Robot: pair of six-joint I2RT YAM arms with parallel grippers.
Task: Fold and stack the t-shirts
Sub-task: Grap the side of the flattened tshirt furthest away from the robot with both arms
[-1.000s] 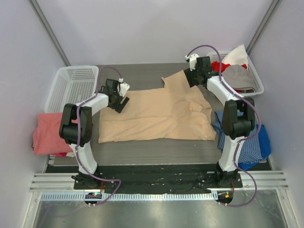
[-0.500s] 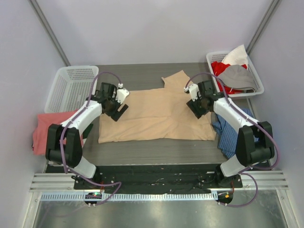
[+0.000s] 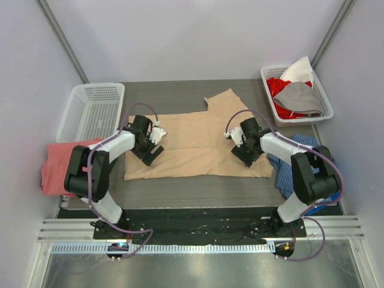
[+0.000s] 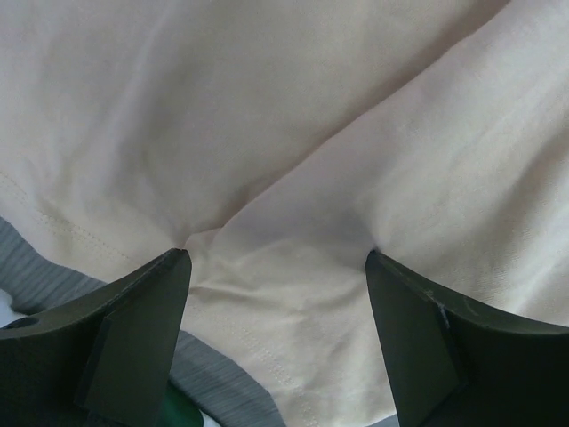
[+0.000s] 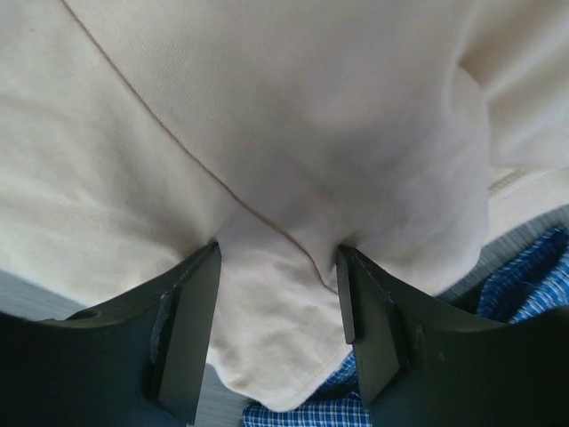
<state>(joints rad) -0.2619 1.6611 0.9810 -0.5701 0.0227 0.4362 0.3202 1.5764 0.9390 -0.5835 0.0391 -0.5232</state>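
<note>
The tan t-shirt (image 3: 195,144) lies spread flat across the dark table, one sleeve pointing to the back. My left gripper (image 3: 150,155) is pressed down on its near left part. In the left wrist view the gripper (image 4: 276,267) is open, and the tan cloth (image 4: 293,133) puckers at both fingertips. My right gripper (image 3: 243,158) is down on the shirt's near right corner. It (image 5: 277,258) is open too, with a bulge of tan cloth (image 5: 267,107) between its fingers. The salmon-pink t-shirt (image 3: 57,168) hangs over the table's left edge.
An empty white basket (image 3: 90,111) stands at the back left. Another white basket (image 3: 320,96) at the back right holds red, grey and white clothes. A blue checked cloth (image 3: 300,171) lies at the right edge, just under the tan shirt's corner (image 5: 293,411).
Both arms have swung toward the near edge and come down onto the tan shirt. The right one came from beside the back right basket. The shirt's right side now lies flatter.
</note>
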